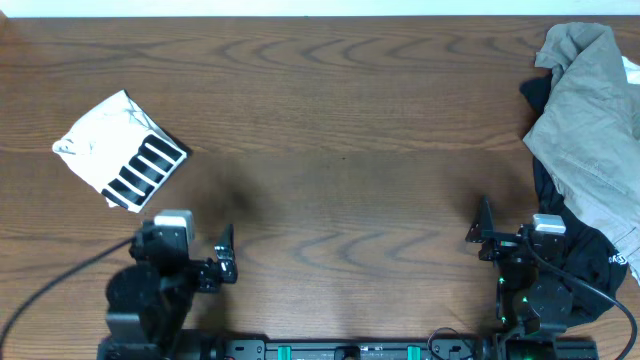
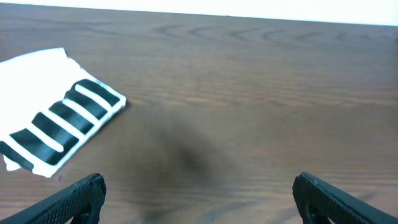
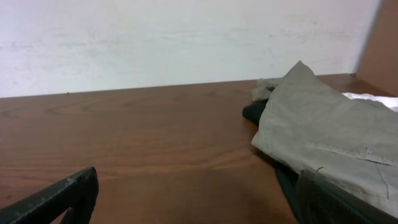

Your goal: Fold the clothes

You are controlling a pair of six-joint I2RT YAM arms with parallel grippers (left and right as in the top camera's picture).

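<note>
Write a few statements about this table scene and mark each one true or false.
1. The white T-shirt lies folded small on the left of the table. True.
2. The left gripper is shut on the T-shirt. False: it is open, empty and clear of the shirt.
3. The grey-olive garment lies partly over a black garment. True.
4. The right gripper grips the grey-olive garment. False: it is open and holds nothing.
</note>
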